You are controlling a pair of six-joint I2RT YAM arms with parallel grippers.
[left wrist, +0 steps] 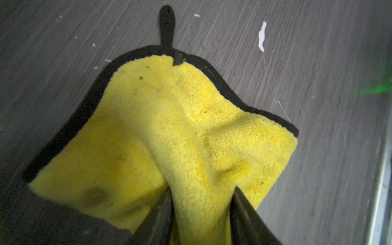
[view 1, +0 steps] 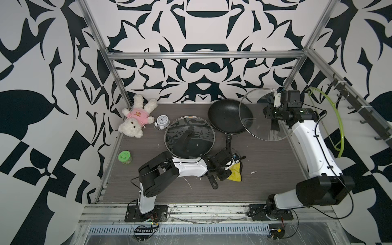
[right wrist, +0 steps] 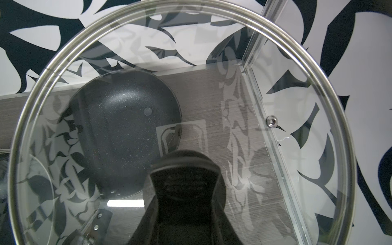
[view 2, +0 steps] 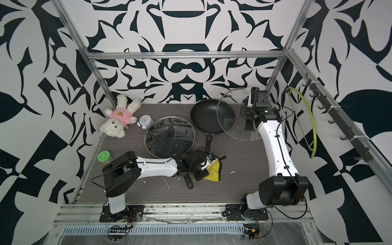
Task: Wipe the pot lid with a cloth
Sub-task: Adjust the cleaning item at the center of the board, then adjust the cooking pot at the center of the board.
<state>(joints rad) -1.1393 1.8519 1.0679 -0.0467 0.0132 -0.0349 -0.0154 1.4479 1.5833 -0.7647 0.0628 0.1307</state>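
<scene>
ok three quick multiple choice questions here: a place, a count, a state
1. The small white alarm clock stands
A. between the white teddy bear in pink and the flat round glass lid
B. at the near right corner
C. in mid-air
2. Glass lids in all:
A. one
B. two
C. three
3. The fluffy yellow cloth with dark trim is
A. untouched
B. pinched by the left gripper
C. draped on a lid
1 A, they flank it; 2 B, one flat, the raised lid in the right gripper; 3 B, it squeezes a fold.
</scene>
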